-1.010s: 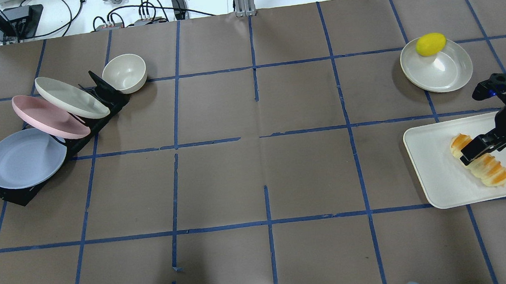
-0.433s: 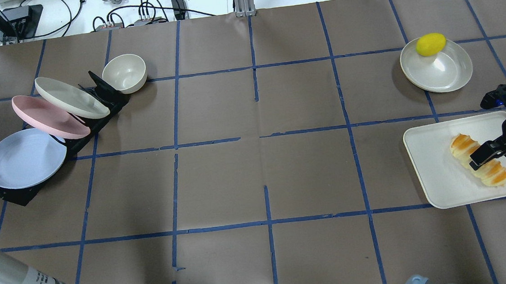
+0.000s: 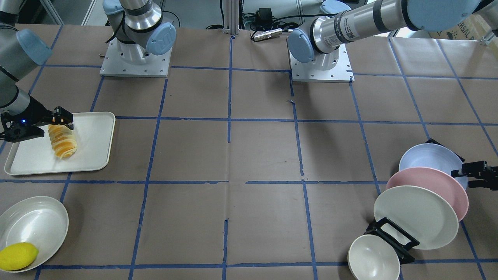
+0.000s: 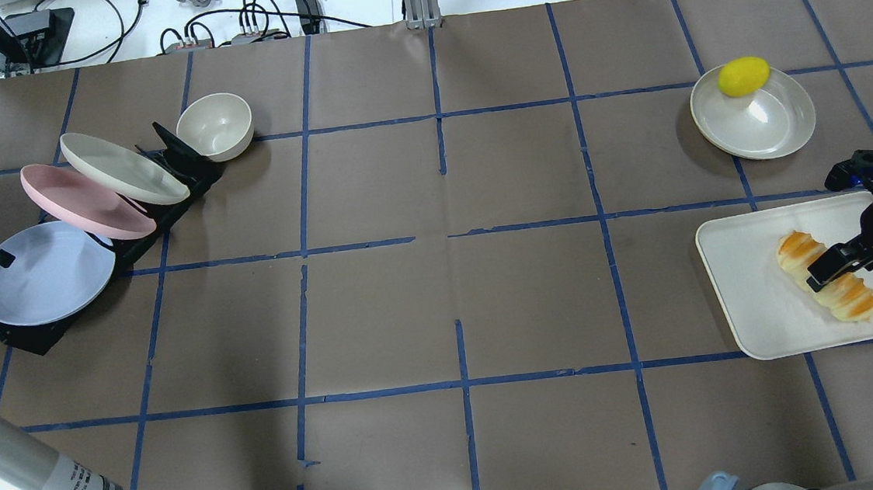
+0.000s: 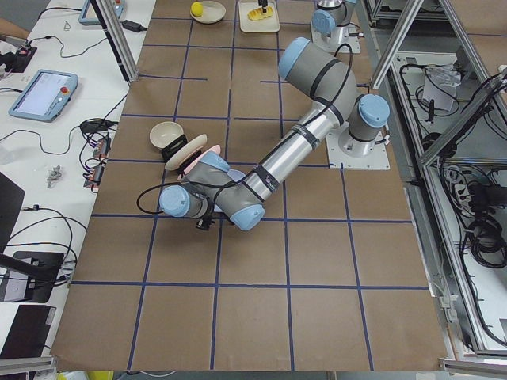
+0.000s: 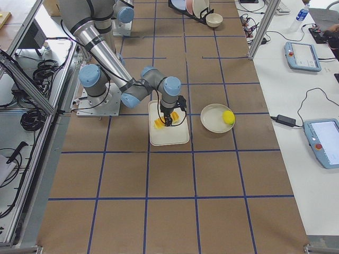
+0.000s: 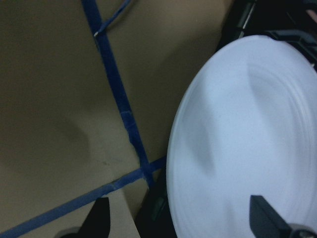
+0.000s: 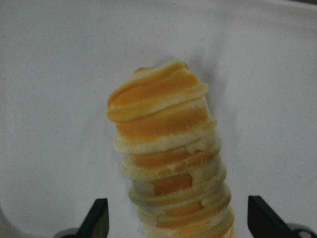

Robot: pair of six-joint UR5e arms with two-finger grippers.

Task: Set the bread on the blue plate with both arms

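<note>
The bread (image 4: 829,278) lies on a white tray (image 4: 753,313) on the table (image 4: 454,275), on the robot's right side. The right hand (image 8: 178,220) is down over the middle of the bread. It is open, with one finger on each side of the bread. In the right wrist view there is a small gap between each finger and the bread.

The blue plate (image 4: 41,272) is far away, on the robot's left side. It leans in a black rack (image 4: 23,340). A pink plate (image 4: 66,196) and a white plate (image 4: 118,165) lean in the same rack behind it. A small bowl (image 4: 217,126) sits at the far end of the rack.

The left hand (image 7: 183,220) is at the edge of the blue plate. It is open. In the left wrist view one finger is over the plate and the other is over the table, so the rim is between them.

A lemon (image 4: 743,76) sits in a white dish (image 4: 778,132) near the tray.
</note>
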